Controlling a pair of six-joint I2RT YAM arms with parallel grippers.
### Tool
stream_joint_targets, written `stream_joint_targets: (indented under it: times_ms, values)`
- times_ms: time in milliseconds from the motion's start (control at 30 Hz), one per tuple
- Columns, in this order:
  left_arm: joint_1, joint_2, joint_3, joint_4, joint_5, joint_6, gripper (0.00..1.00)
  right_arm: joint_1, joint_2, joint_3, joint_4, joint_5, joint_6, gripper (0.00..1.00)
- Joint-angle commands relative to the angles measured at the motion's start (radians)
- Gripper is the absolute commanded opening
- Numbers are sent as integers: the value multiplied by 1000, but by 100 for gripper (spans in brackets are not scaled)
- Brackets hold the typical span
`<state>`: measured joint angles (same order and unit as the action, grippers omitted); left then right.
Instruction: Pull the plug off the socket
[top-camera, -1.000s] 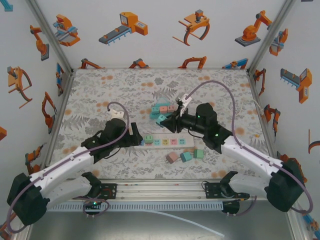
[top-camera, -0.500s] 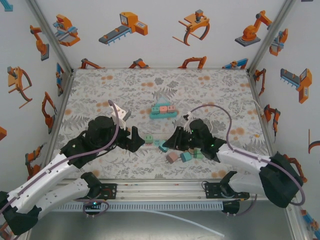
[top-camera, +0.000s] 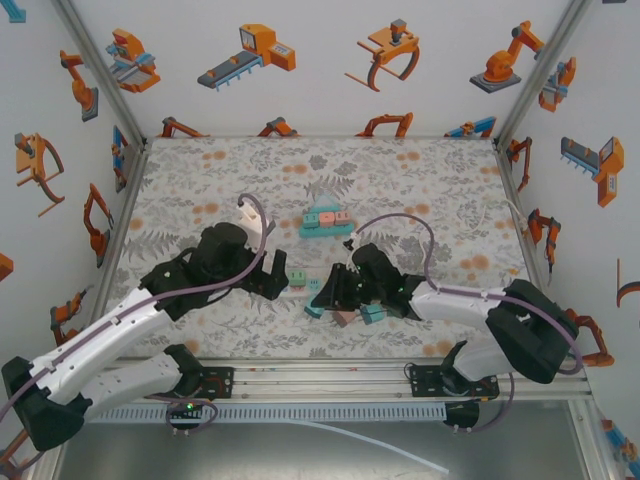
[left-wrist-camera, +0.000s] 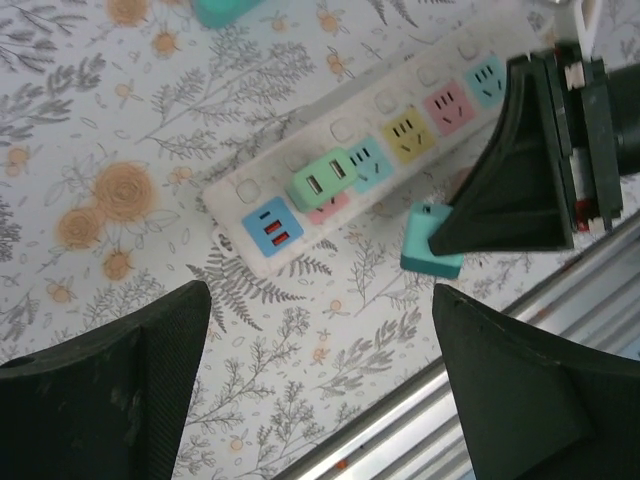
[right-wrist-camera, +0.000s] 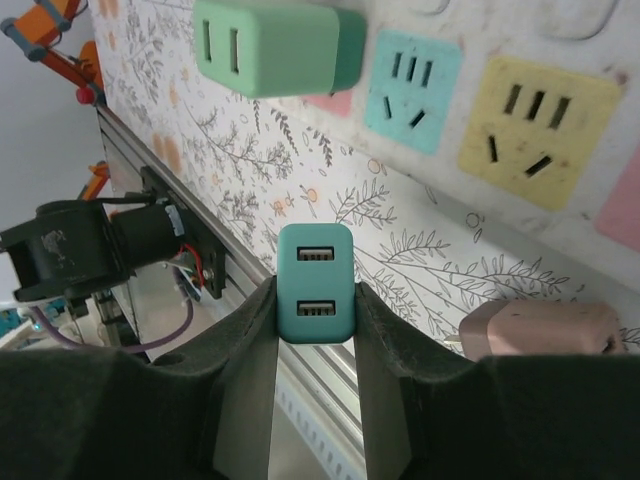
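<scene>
The right gripper (right-wrist-camera: 315, 292) has its two black fingers pressed against the sides of a small teal plastic plug with two USB ports (right-wrist-camera: 315, 283), pinching it firmly. In the left wrist view this teal plug (left-wrist-camera: 432, 238) is off the long white power strip with coloured socket panels (left-wrist-camera: 345, 130), just beside the strip's near edge, over the floral-patterned table (top-camera: 200, 190). It does not touch the table. From above, the right gripper (top-camera: 322, 298) reaches in from the right, with the teal plug (top-camera: 314, 310) at its tip.

A light green boxy plug with two slots (left-wrist-camera: 323, 178) is seated in the power strip near its left end, next to a blue panel with red ports. In the right wrist view the same green plug (right-wrist-camera: 270, 45) sits far of the held one, beside teal and yellow socket panels on the strip (right-wrist-camera: 470, 25).

The left gripper (left-wrist-camera: 318, 300) hangs over the table on the strip's near side, its fingers (left-wrist-camera: 120, 390) spread wide with nothing between them. From above it sits at the strip's left end (top-camera: 275, 283).

A pink block-shaped plug (right-wrist-camera: 540, 330) lies loose on the table to the right of the held plug.
</scene>
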<state>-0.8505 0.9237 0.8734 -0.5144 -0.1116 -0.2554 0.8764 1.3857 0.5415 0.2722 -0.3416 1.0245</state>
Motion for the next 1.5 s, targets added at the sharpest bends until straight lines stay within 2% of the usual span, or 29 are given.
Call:
stream_joint_targets:
  times_ms: [0, 533, 700, 1000, 1100, 1267, 1367, 1467]
  values:
    - [-4, -29, -27, 32, -73, -32, 84, 24, 20, 30, -42, 36, -38, 21]
    - [-1, -52, -94, 37, -140, -87, 86, 55, 70, 31, -76, 120, -79, 41]
    - [-1, -52, -106, 51, -142, -94, 86, 57, 2, 24, -134, 155, -100, 50]
    - [-1, -55, -124, 76, -150, -109, 86, 57, -226, 29, -272, 286, -190, 50]
    - [1, -54, -138, 98, -178, -135, 86, 58, -322, 39, -292, 365, -289, 50]
    - [16, -56, -176, 122, -213, -186, 84, 56, -441, 90, -321, 495, -589, 51]
    - [31, -62, -211, 154, -201, -201, 84, 57, -468, 110, -273, 490, -804, 53]
    - [55, -63, -239, 181, -183, -217, 83, 57, -473, 114, -179, 421, -1023, 56]
